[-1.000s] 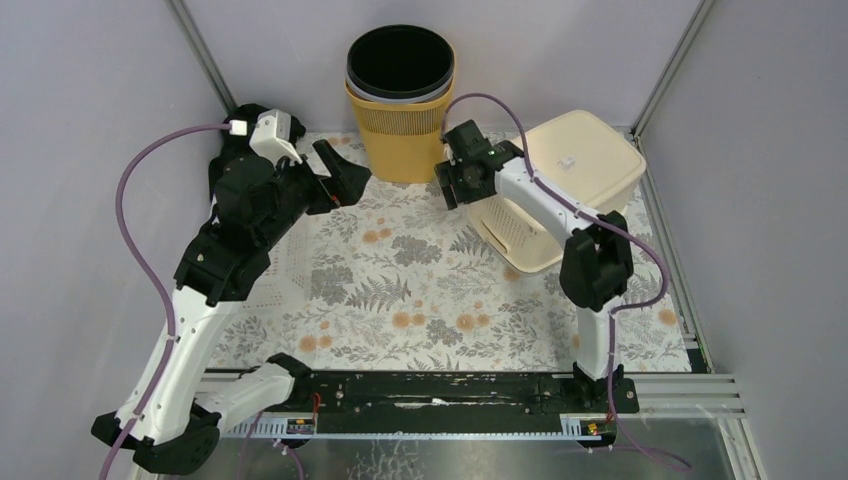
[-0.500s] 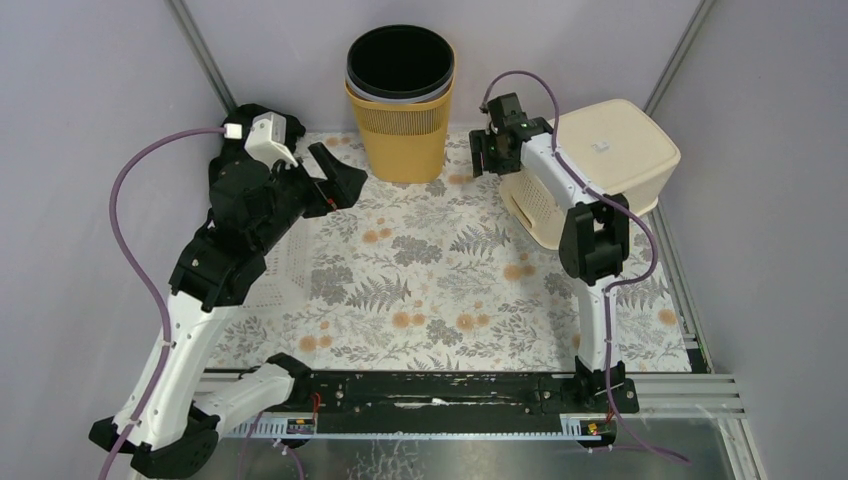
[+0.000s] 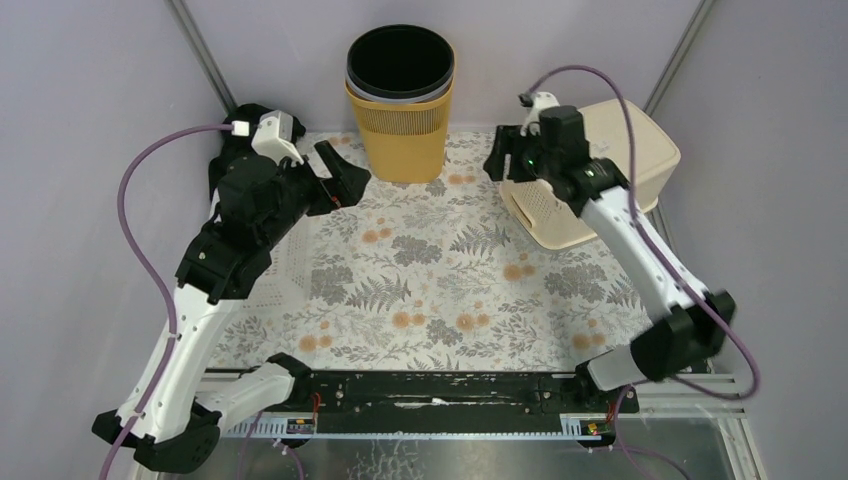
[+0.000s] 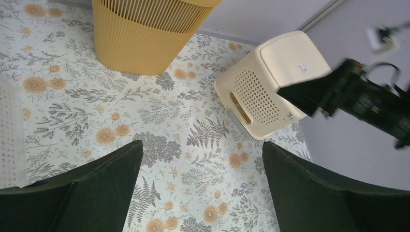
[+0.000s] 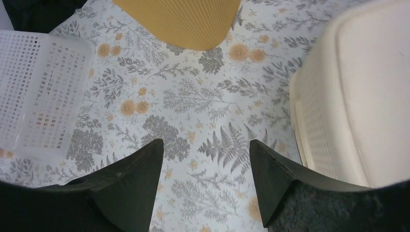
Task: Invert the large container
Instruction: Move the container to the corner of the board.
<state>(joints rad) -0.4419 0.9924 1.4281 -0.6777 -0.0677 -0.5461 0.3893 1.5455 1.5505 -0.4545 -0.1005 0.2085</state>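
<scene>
The large cream perforated container (image 3: 630, 145) stands bottom-up on the floral mat at the back right; it also shows in the left wrist view (image 4: 270, 82) and the right wrist view (image 5: 358, 96). My right gripper (image 3: 499, 163) is open and empty, in the air just left of the container and apart from it; its jaws (image 5: 207, 145) frame only mat. My left gripper (image 3: 340, 176) is open and empty at the back left, far from the container, its jaws (image 4: 203, 154) wide above the mat.
A yellow ribbed bin (image 3: 400, 100) with a black liner stands at the back centre. A white perforated basket (image 3: 290, 262) lies at the left under my left arm, seen also in the right wrist view (image 5: 38, 87). Grey walls close the sides.
My right gripper pushed the tilted container over to the back right, then came off it and rose; its arm swung out to the right. The left arm barely moved.
</scene>
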